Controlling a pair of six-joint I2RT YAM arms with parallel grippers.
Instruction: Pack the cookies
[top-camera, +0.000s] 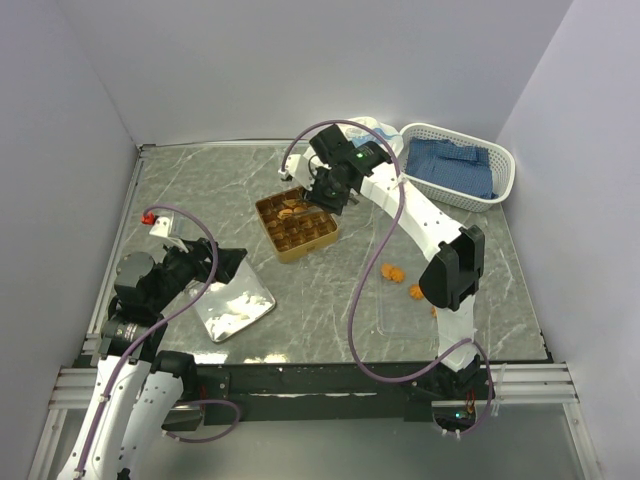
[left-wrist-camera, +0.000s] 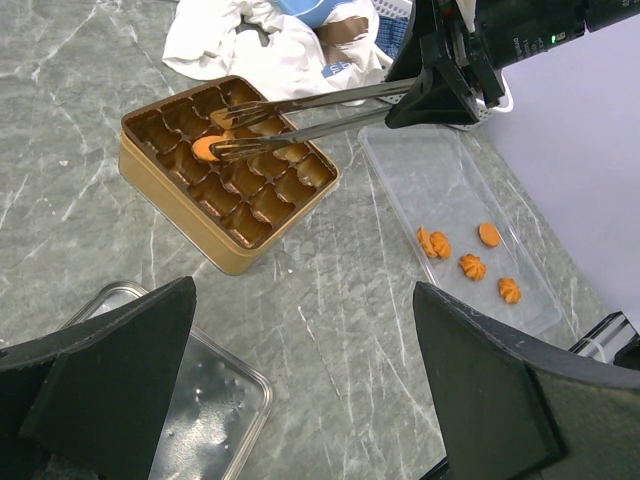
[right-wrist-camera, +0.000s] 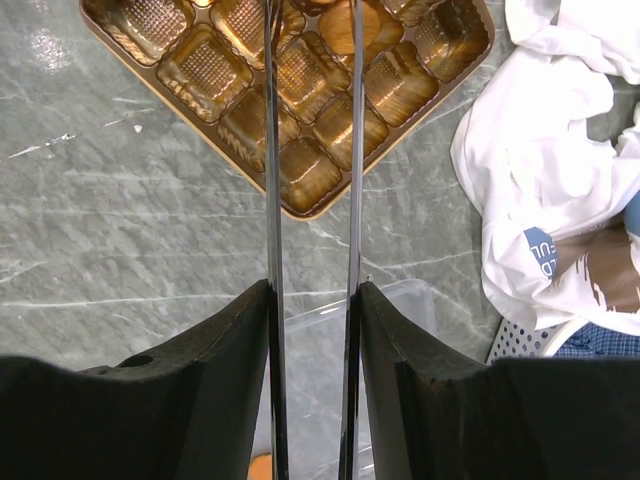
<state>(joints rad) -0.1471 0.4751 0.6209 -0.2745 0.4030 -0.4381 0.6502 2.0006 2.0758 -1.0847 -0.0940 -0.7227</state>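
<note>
The square golden-brown tin (top-camera: 297, 226) stands mid-table and shows in the left wrist view (left-wrist-camera: 228, 165) and the right wrist view (right-wrist-camera: 290, 70). My right gripper (top-camera: 332, 187) (right-wrist-camera: 312, 290) is shut on metal tongs (left-wrist-camera: 300, 110) whose tips reach over the tin's far cells. One orange cookie (left-wrist-camera: 205, 148) sits at the lower tong tip over a cell; I cannot tell whether it is gripped. Several cookies (left-wrist-camera: 472, 266) (top-camera: 392, 271) lie on a clear plastic lid (left-wrist-camera: 450, 190). My left gripper (top-camera: 235, 262) (left-wrist-camera: 305, 290) is open and empty, left of the tin.
A shiny metal tray (top-camera: 235, 305) (left-wrist-camera: 210, 400) lies under my left gripper. A white basket (top-camera: 460, 165) with blue cloth stands at the back right. A white cloth (left-wrist-camera: 270, 40) (right-wrist-camera: 540, 150) lies beside it, behind the tin. The small red plug at the left edge is part of my left arm's cable.
</note>
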